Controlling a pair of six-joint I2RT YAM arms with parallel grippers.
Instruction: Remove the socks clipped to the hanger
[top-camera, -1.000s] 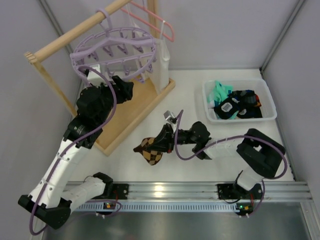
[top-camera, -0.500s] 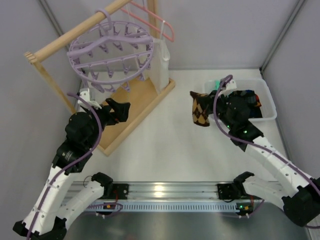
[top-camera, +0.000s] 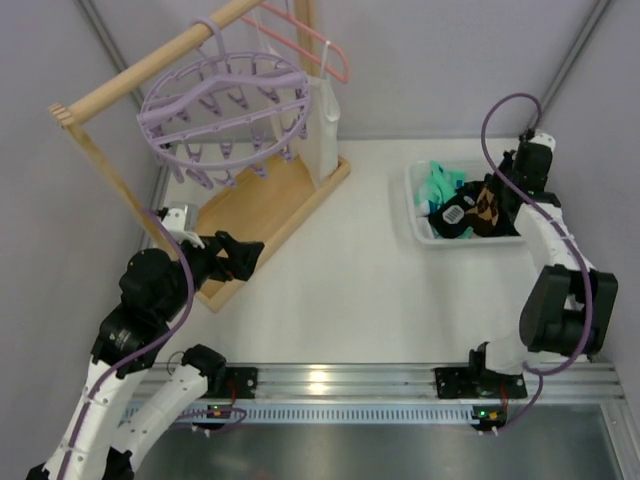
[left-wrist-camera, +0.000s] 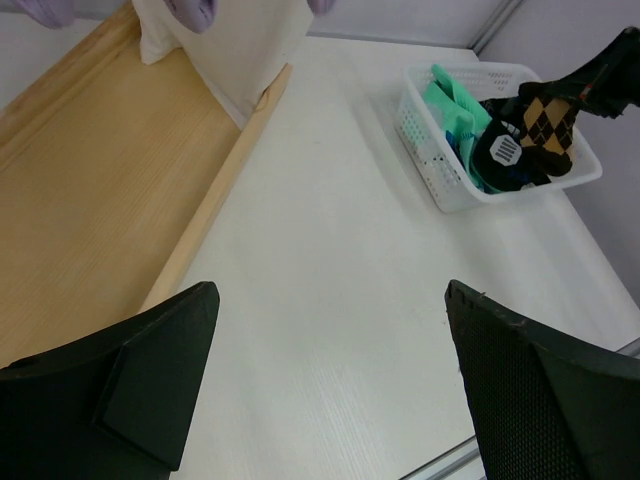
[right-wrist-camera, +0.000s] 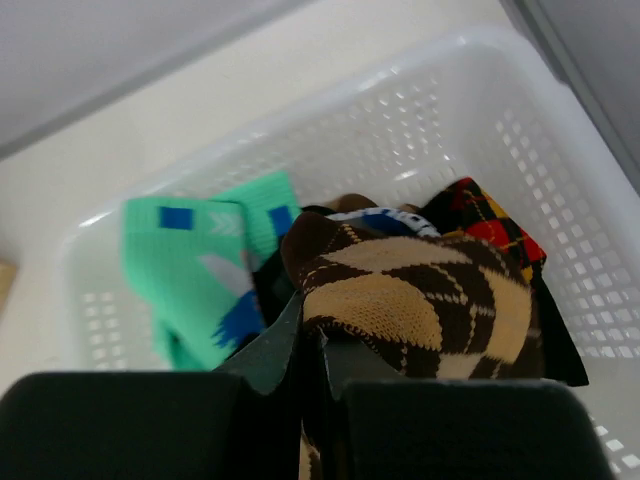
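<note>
I've got the brown argyle sock (right-wrist-camera: 420, 290) pinched in the right gripper (right-wrist-camera: 310, 340) over the white basket (right-wrist-camera: 560, 170), frame right, for dropping; the left gripper (top-camera: 245, 255) gapes empty.

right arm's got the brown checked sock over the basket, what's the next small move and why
Probably open the right end effector and let go. It is shut on the brown checked sock, which hangs over the white basket, just above the green sock and the others lying in it. Releasing here should drop it onto that pile.
</note>
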